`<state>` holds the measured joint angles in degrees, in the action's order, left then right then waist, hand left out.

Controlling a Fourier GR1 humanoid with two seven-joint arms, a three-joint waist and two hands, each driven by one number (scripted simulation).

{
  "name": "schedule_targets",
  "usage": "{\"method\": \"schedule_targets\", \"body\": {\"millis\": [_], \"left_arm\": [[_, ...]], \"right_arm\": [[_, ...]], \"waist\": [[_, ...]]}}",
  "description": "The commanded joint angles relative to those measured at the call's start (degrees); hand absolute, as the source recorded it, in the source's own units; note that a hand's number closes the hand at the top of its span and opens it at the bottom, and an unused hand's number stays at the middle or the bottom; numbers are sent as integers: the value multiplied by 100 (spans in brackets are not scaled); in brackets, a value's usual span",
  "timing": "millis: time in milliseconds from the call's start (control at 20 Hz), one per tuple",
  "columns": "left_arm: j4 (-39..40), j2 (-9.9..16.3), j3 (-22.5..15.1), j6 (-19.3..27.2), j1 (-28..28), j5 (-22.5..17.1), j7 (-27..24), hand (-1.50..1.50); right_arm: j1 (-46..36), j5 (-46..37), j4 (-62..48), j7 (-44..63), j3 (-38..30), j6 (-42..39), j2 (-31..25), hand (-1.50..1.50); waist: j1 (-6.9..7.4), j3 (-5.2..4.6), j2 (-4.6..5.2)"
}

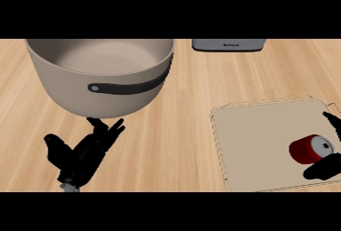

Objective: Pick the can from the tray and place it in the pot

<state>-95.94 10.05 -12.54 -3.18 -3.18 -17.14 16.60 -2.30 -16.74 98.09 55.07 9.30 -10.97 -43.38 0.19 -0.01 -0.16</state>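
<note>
One can [308, 149], red with a grey top, lies on its side on the tray [260, 135], near the tray's right edge. Right robot hand [325, 168] brackets it: a dark finger shows above-right, thumb or fingers just below; mostly cut off by the frame, so closure cannot be told. Step in hand, by my reading: the grasp, not yet a lift. Next move calls for closing on the can, raising it clear of the tray, then carrying it left and up over the pot [100, 74] rim. Left robot hand [83, 153] rests below the pot, fingers straight, holding nothing. Counter [180, 117] is light wood; a grey appliance [228, 44] at the far edge
</note>
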Motion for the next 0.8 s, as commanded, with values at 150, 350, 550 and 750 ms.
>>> {"method": "schedule_targets", "body": {"millis": [150,350,550,750], "left_arm": [[232,-258,15,-81,216,229,-234,0],[283,-248,239,8,591,288,79,0],[-230,113,472,-352,168,-90,197,0],[-84,-228,370,-49,366,207,281,0]], "right_arm": [[-169,-473,-233,171,-41,-336,549,-150],[97,-750,-185,-84,-133,-262,811,-150],[232,-399,-487,-1210,-402,-381,718,150],[-88,-804,-637,-1213,-412,-448,1034,150]], "waist": [[-14,-1,16],[-39,0,15],[-25,2,10],[-20,0,14]]}}
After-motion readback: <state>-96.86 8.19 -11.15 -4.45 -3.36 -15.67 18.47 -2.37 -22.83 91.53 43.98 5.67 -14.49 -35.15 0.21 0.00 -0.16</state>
